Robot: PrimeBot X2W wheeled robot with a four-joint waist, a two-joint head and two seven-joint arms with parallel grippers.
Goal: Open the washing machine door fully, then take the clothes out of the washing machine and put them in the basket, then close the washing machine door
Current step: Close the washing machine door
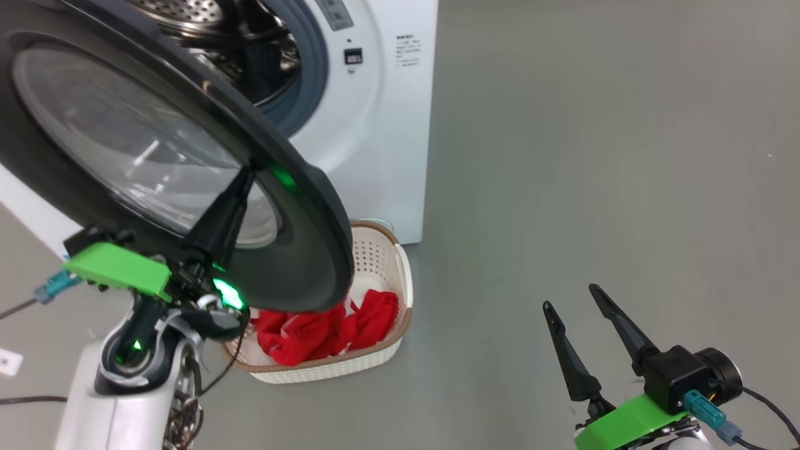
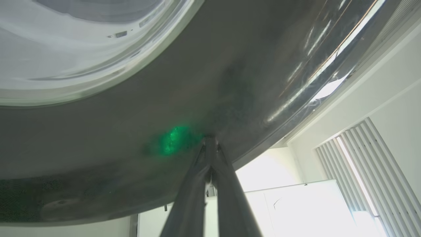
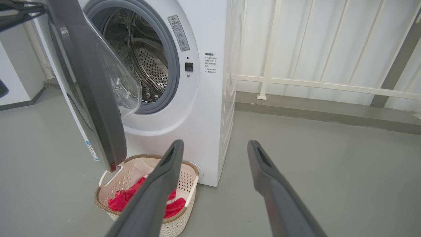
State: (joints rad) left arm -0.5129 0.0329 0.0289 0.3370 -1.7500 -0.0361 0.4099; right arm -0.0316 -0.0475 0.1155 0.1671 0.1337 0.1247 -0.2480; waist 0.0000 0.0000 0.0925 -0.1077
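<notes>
The washing machine door (image 1: 187, 156) stands partly open, its black rim and glass bowl facing me. My left gripper (image 1: 250, 172) is shut with nothing in it, its tips pressed against the outer black rim of the door (image 2: 210, 138). The white washing machine (image 1: 381, 119) shows its steel drum (image 3: 144, 62) behind the door. On the floor in front stands the basket (image 1: 381, 262) holding the red clothes (image 1: 325, 331). My right gripper (image 1: 572, 297) hangs open above bare floor at the lower right, well away from the machine; in its own view, its left finger partly hides the basket (image 3: 189, 194) and the clothes (image 3: 123, 199).
Grey floor (image 1: 594, 156) stretches to the right of the machine. A white railing (image 3: 329, 85) and wall run behind it. Cables (image 1: 25, 400) lie on the floor at the lower left, beside my left arm.
</notes>
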